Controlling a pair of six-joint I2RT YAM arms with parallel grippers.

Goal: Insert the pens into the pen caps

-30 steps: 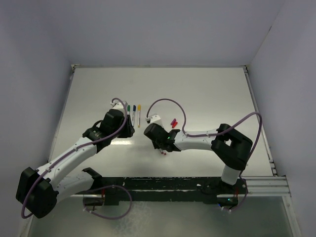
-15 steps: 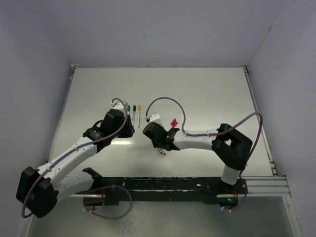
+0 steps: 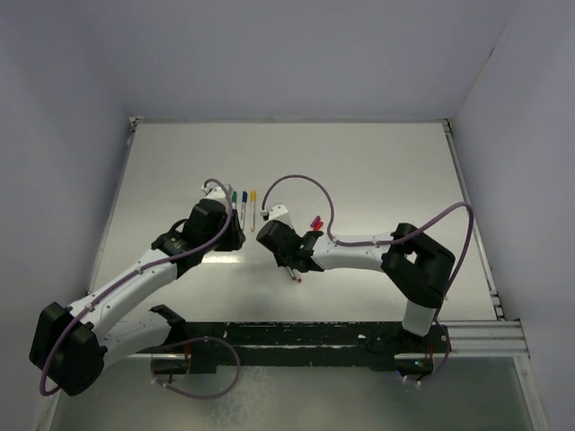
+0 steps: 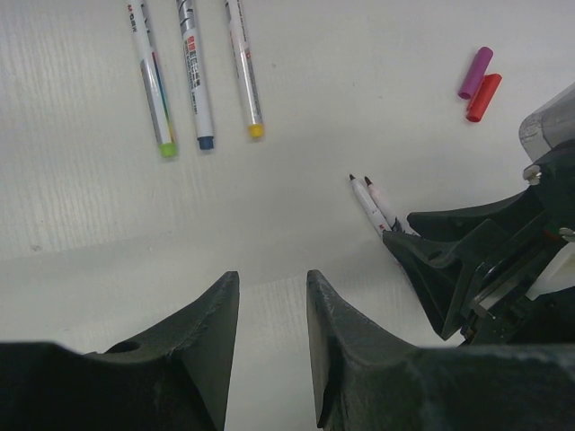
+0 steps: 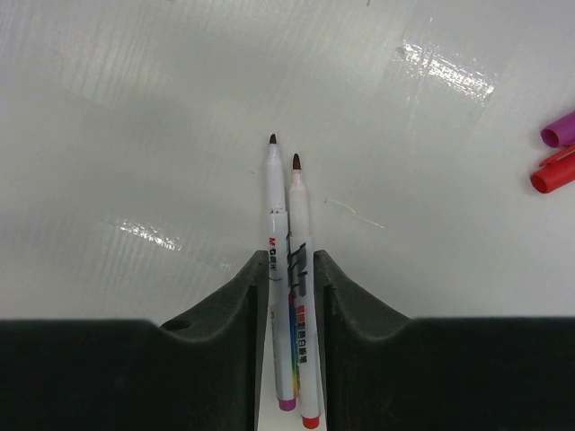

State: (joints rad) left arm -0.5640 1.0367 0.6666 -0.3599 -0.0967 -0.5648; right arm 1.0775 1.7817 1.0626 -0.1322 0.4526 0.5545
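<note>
My right gripper is part open around two uncapped pens lying side by side on the table, one with a purple end and one with a red end. Their dark tips point away from the wrist. The purple cap and red cap lie together off to the right, apart from the pens. My left gripper is open and empty over bare table. Green, blue and yellow pens lie in a row beyond it.
The right gripper sits close to the right of my left fingers, with the two pen tips poking out from under it. White walls border the white table. Purple cables loop over both arms.
My right gripper has crept slightly left and away from the arm bases, the two pens staying between its fingers. The left arm has not moved.
</note>
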